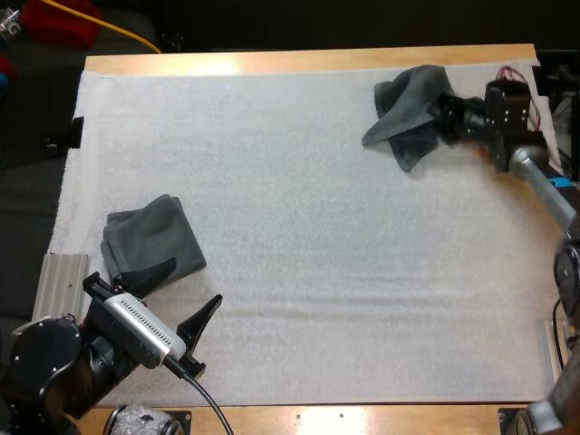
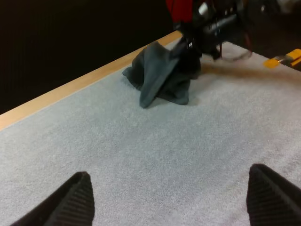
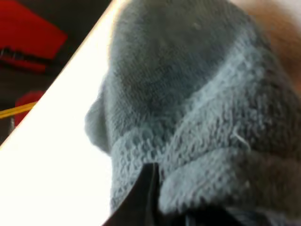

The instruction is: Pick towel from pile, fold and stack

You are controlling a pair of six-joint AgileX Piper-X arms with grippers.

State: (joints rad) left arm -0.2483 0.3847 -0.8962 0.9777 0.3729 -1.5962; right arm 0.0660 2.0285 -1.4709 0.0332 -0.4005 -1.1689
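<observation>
- Grey-green crumpled towel (image 1: 412,113) of soft knitted cloth is at the far right part of the white mat (image 1: 317,272), near the far edge of the wooden table (image 1: 299,62).
- Right gripper (image 1: 442,118) is clenched on the crumpled towel; one black finger (image 3: 146,197) presses into the fabric.
- Second grey-green folded towel (image 1: 149,243) lies flat at the near left side of the mat.
- Left gripper (image 1: 195,283) is held high near the folded towel, with its fingers spread wide and grasping nothing.

Left claw (image 1: 195,283) spread wide (arm high, near side), right claw (image 1: 437,115) clamped on towel (image 1: 403,127)
</observation>
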